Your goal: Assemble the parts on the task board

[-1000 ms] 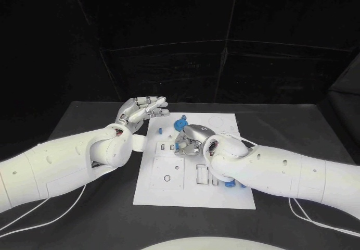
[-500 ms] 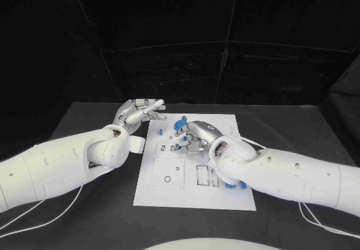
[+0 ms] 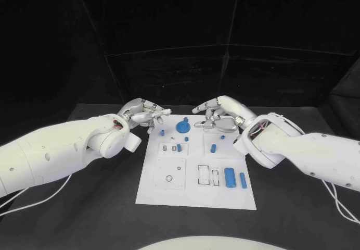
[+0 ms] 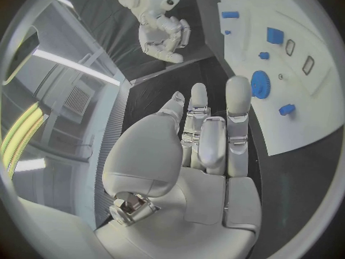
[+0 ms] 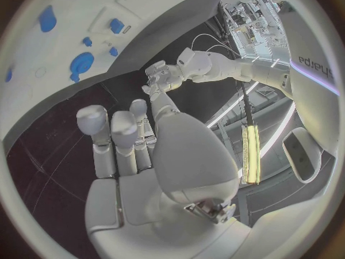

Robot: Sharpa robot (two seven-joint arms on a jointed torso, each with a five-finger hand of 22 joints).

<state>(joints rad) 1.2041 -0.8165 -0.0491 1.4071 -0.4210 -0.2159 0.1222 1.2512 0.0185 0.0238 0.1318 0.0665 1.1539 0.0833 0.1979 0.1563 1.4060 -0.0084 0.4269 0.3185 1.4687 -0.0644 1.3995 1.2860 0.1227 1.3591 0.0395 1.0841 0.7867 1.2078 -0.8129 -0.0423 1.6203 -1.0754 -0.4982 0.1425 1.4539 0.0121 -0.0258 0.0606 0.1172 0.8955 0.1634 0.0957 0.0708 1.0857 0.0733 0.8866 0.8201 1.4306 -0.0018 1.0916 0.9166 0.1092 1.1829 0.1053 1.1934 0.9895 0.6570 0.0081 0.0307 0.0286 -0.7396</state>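
Both hands, seemingly empty, hover over the task board's (image 3: 196, 200) far edge.

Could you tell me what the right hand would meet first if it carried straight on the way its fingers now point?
Probably the left hand. The right hand, holding nothing, points across the far end of the white board toward it. Depth is unclear, and it seems high enough to pass above the blue gear.
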